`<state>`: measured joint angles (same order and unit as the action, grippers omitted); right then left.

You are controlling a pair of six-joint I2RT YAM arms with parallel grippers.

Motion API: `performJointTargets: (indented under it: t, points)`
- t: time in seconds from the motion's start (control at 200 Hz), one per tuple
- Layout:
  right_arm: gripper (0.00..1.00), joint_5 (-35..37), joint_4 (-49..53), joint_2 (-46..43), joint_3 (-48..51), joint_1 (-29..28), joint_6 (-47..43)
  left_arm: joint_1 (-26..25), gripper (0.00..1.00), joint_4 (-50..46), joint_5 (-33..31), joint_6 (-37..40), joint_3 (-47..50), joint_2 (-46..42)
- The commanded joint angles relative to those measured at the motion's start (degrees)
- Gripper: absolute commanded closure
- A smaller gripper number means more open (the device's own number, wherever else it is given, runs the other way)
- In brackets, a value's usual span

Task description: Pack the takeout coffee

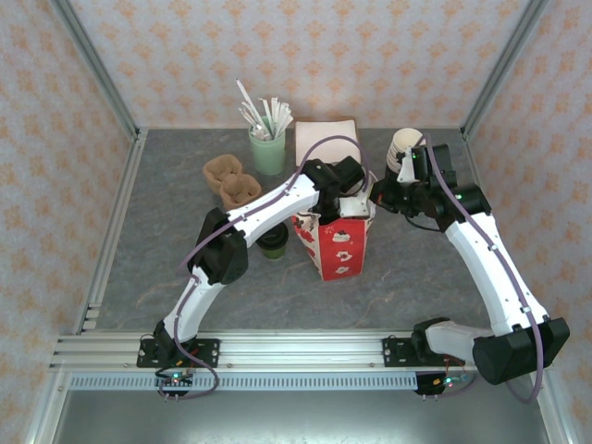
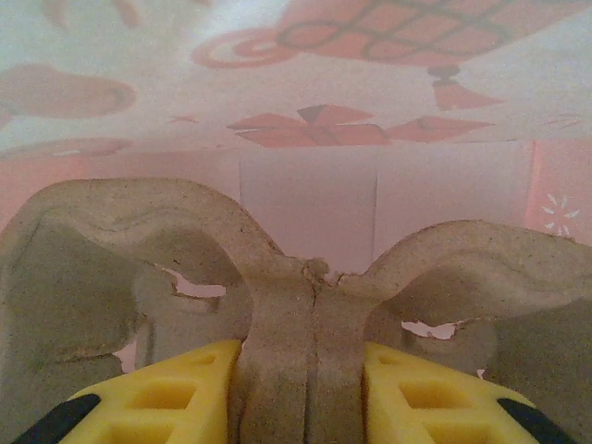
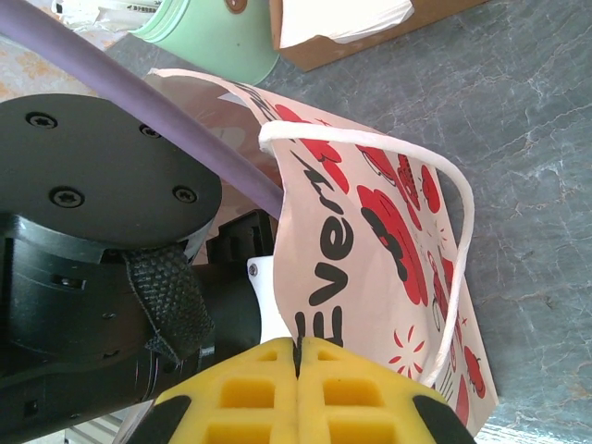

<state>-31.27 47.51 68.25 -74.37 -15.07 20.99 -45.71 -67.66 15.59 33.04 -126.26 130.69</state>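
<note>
Takeout coffee [image 1: 274, 246] near bag [image 3: 370, 231], "Ever" printed

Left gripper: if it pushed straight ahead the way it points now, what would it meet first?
The left gripper grips the pulp cup carrier by its middle ridge; straight ahead is the inside of the paper bag, probably its bottom, though depth is unclear.

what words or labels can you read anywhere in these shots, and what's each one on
"Ever": black lettering on the red-and-white paper bag, right wrist view; further black strokes beside it are not legible.
Print on the bag in the top view: too small to read.
Red pattern on the bag wall in the left wrist view: pictures only, no letters.
</note>
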Motion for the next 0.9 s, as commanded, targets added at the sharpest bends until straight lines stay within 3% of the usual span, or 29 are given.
performJointTargets:
  t: [0.0, 0.305, 0.896]
  points:
    - [1.0, -1.78, -2.2, -0.7, -0.86, -0.82, 0.1, -0.27, 0.63, 1.5, 1.95, -0.67, 0.62, 1.0]
    - [1.0, -1.61, -2.31, -0.68, -0.27, -0.85, 0.22, 0.34, 0.39, 3.23, 3.18, -3.31, -0.08, -5.06]
    - [1.0, -0.65, -1.82, -0.75, 0.2, -0.92, 0.69, 1.11, 0.35, 2.48, 3.5, -7.98, -2.73, -11.21]
